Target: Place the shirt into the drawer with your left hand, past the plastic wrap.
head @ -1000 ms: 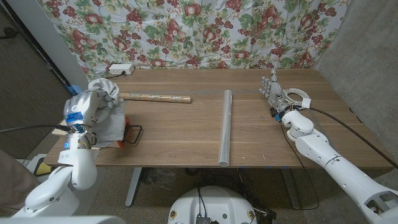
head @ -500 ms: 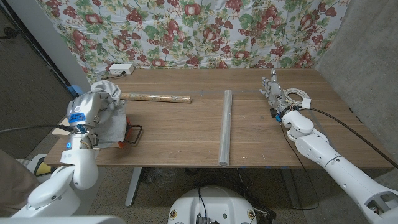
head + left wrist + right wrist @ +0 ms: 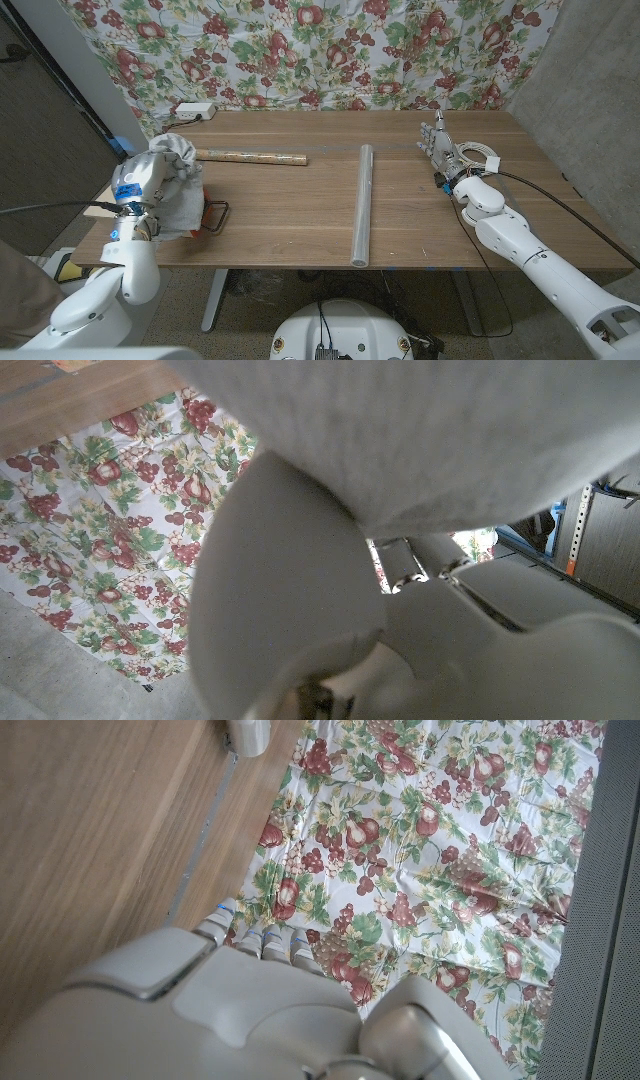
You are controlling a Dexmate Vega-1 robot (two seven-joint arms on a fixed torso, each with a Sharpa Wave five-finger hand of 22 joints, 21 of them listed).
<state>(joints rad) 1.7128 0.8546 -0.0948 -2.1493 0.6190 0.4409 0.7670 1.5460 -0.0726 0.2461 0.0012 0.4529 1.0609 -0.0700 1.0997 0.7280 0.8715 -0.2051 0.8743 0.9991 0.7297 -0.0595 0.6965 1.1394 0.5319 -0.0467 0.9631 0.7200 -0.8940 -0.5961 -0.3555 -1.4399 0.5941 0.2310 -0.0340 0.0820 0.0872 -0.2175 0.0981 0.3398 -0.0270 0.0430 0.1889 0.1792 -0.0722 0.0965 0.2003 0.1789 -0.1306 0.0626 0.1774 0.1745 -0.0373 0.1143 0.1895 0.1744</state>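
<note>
1. The left hand (image 3: 140, 178) grips the shirt (image 3: 176, 190), a pale bundle, at the counter's (image 3: 290, 210) left end, seen from the head view.
2. The shirt bulges above the hand near the far end of the bundle and hangs down beside it toward the counter edge.
3. In the left wrist view the shirt (image 3: 450, 430) lies pressed against the left hand (image 3: 300, 600), close to the lens.
4. A red-and-black wire frame (image 3: 214, 217) sits just beside the shirt on the counter; whether it belongs to the drawer I cannot tell.
5. A brown patterned roll (image 3: 250, 157) lies across the counter, its near end touching or just behind the shirt.
6. The plastic wrap (image 3: 362, 205), a clear tube, lies lengthwise at mid-counter, well apart from the shirt.
7. The right hand (image 3: 438, 145) is held edge-down above the counter's right side, fingers straight and together, holding nothing.
8. A white cable coil (image 3: 480, 155) lies just beside the right hand.
9. A small white box (image 3: 193, 110) sits at the far left edge, in front of the floral cloth (image 3: 320, 50).
10. The right wrist view shows the right hand (image 3: 250, 1010) over the wood, with the cloth beyond.
</note>
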